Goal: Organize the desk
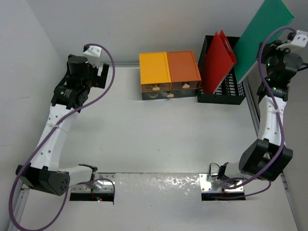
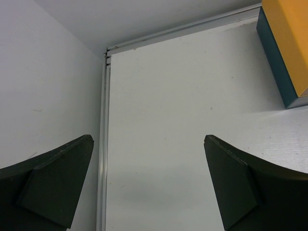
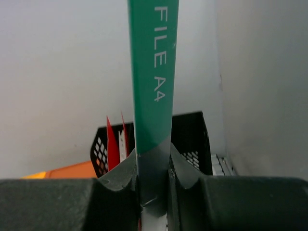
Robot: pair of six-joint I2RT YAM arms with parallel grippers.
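The right tool is clenched on one edge of a green A4 file folder, holding it tilted at the upper right of the overhead view. Its lower end is at the right end of the black mesh file rack, where red folders stand. The left tool hangs released, jaws wide and empty, over the upper-left corner of the bench. That white, rail-edged surface fills the middle of the overhead view, with a yellow-and-orange drawer box at its far edge beside the rack. The risk appears to be the narrow pinch: the long folder could swing or slip, snag the rack's rim or the red folders, and miss a free slot.
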